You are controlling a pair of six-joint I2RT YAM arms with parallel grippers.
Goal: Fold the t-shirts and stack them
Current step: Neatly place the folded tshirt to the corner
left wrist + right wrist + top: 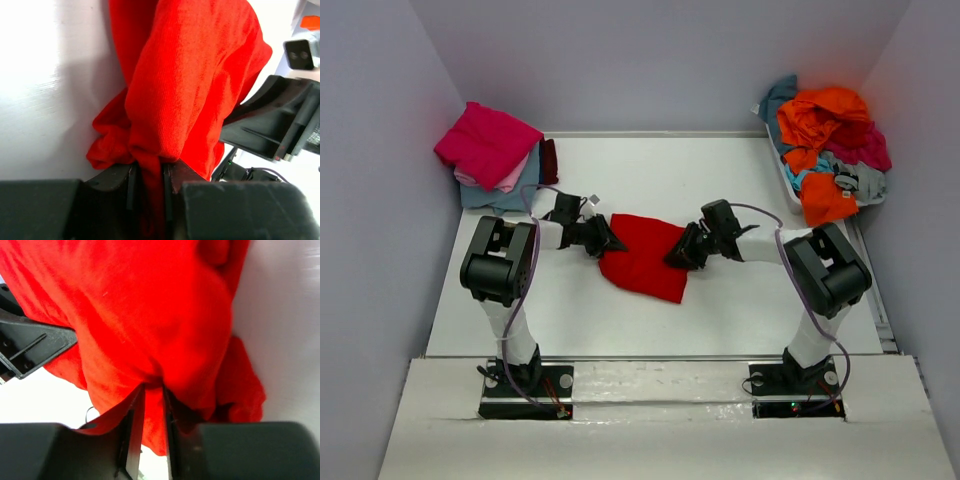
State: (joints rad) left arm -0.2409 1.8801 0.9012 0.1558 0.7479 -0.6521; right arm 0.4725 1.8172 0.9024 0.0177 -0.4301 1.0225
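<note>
A bright red t-shirt (645, 258) hangs bunched between my two grippers over the middle of the table. My left gripper (607, 240) is shut on its left edge; the left wrist view shows the red cloth (190, 85) pinched between the jaws (150, 185). My right gripper (680, 250) is shut on its right edge; the right wrist view shows the red cloth (150, 315) gripped between the jaws (153, 410). A stack of folded t-shirts (490, 150), magenta on top with pale pink, grey-blue and maroon below, lies at the back left.
A white bin (782, 172) at the back right holds a heap of unfolded shirts (830, 140), orange, teal, grey and magenta. Purple-grey walls close the table on three sides. The white table (650, 170) shows bare behind the red shirt.
</note>
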